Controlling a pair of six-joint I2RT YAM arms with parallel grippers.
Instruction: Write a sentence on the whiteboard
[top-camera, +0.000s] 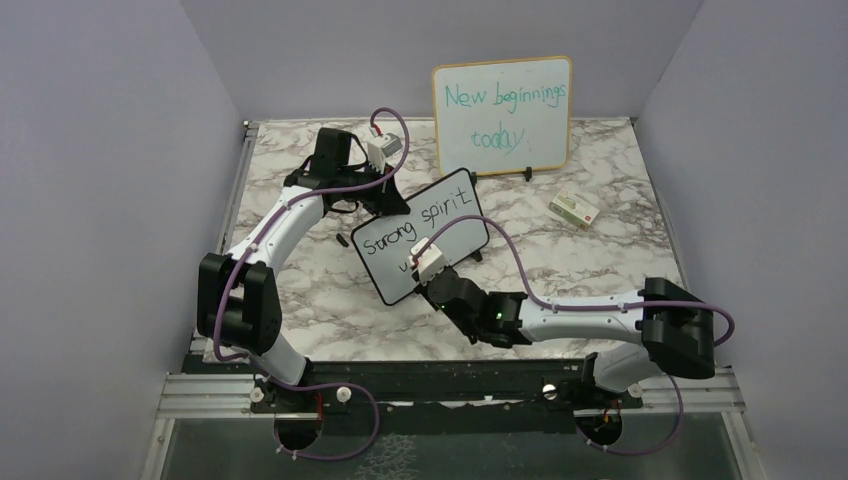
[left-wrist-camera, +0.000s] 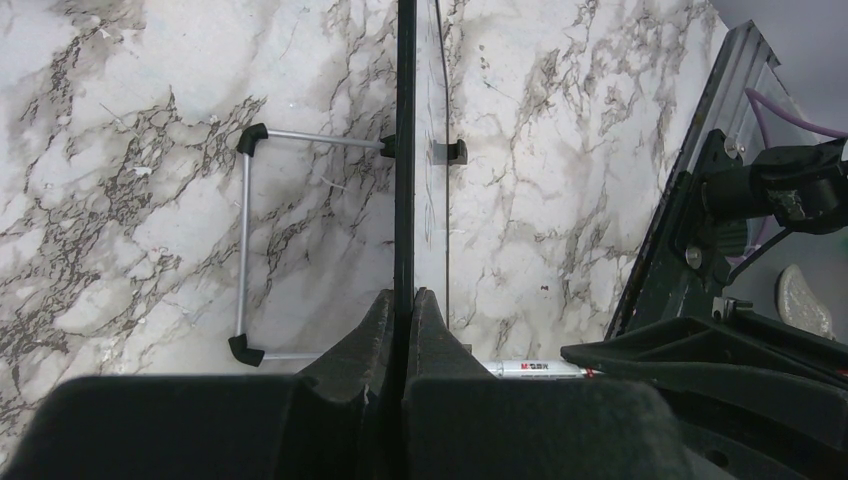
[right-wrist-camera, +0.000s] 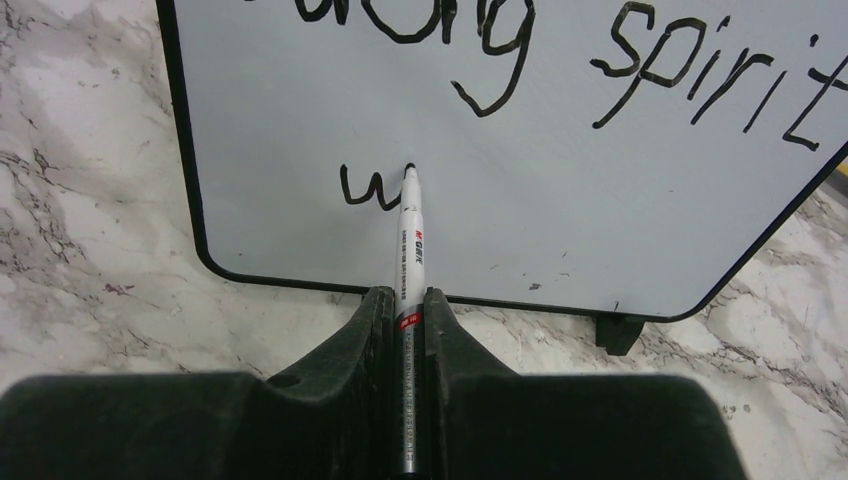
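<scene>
The small black-framed whiteboard (top-camera: 420, 235) stands tilted mid-table and reads "Strong spirit" with a "w" begun below (right-wrist-camera: 520, 130). My left gripper (left-wrist-camera: 404, 295) is shut on its top edge, which I see edge-on as a dark line (left-wrist-camera: 405, 150); the board's wire stand (left-wrist-camera: 245, 240) shows behind it. My right gripper (right-wrist-camera: 405, 295) is shut on a white marker (right-wrist-camera: 409, 240). The marker's black tip touches the board just right of the "w". The marker (left-wrist-camera: 540, 369) also peeks out in the left wrist view.
A larger wood-framed board (top-camera: 503, 115) with teal writing stands at the back. A small box (top-camera: 574, 209) lies on the marble table (top-camera: 600, 260) to the right. Grey walls close in the sides.
</scene>
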